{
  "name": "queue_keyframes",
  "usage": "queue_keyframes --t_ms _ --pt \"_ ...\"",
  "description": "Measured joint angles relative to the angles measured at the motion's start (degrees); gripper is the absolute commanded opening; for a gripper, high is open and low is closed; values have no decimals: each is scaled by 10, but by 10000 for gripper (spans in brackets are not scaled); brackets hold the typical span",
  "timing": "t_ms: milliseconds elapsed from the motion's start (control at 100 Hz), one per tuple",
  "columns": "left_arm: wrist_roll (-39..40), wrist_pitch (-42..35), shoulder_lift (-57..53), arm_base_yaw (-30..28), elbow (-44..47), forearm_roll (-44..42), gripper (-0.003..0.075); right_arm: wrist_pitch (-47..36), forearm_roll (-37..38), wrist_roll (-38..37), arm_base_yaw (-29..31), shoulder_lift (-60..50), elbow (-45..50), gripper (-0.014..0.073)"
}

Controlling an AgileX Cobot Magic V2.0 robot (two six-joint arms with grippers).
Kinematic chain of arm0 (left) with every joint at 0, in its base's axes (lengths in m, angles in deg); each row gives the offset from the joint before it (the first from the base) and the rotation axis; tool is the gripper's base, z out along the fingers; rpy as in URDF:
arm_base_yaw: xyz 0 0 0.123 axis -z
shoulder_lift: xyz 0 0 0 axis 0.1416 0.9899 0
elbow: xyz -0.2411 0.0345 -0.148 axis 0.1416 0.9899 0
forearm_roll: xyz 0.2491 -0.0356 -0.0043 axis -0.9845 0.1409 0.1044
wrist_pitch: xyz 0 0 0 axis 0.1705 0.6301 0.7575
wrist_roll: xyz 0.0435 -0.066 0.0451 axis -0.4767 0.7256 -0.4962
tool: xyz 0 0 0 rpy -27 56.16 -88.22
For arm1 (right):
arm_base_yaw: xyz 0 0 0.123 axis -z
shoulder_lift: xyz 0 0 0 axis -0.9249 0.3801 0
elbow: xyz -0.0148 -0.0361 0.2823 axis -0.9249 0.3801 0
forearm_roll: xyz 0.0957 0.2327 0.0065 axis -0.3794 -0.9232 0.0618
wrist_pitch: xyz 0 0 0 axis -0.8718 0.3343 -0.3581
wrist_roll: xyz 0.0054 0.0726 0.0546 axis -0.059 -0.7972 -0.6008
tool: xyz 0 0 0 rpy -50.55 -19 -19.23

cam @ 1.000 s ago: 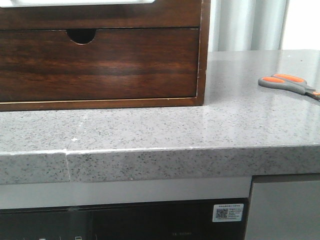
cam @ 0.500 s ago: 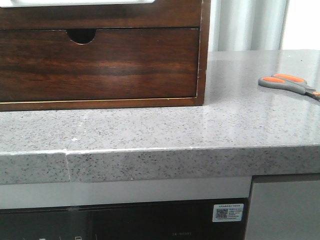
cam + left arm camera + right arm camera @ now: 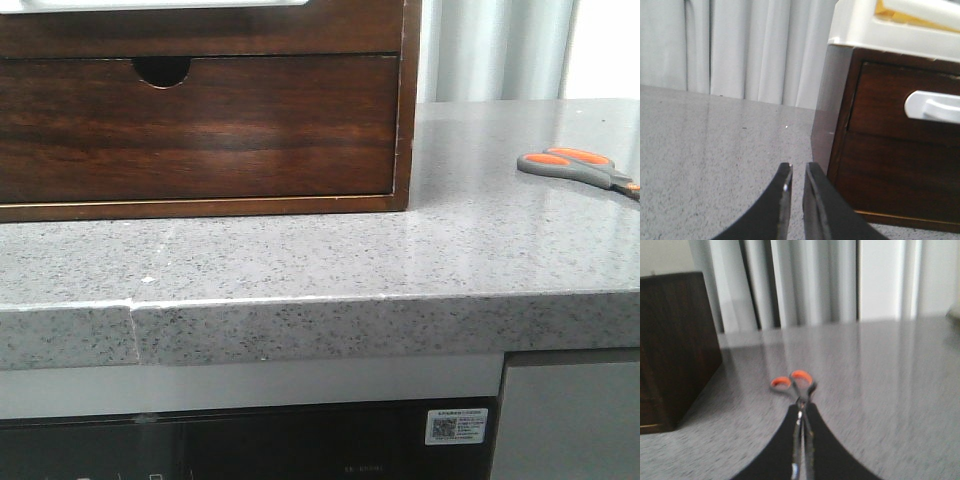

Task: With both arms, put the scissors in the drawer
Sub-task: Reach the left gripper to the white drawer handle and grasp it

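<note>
Lying flat near the countertop's (image 3: 330,250) right edge, the scissors (image 3: 577,168) rest untouched; both the left gripper (image 3: 794,172) and the right gripper (image 3: 801,412) are nearly closed, holding nothing.

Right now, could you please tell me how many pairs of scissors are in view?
1. The scissors lie flat on the grey countertop, far right of the wooden cabinet. Others could be hidden inside the cabinet.

Left gripper (image 3: 795,172): two black, smooth fingers (image 3: 816,200), curved outward and tapering to narrow tips. Right gripper (image 3: 801,412): matching black fingers (image 3: 816,440) of the same flared shape. No cables, screws or markings visible.
</note>
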Motion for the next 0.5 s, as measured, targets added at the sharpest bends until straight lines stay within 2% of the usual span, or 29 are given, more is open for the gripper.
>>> queue_keyframes --t_ms 100,250,500 --pt "0 19 21 0 -35 -6 3 74 -72 -2 0 45 -45 -116" --pt "-1 25 50 0 -72 -8 3 169 -109 -5 0 135 -108 -116" --pt "-1 25 75 0 -90 -23 5 175 -113 -5 -2 210 -149 -116"
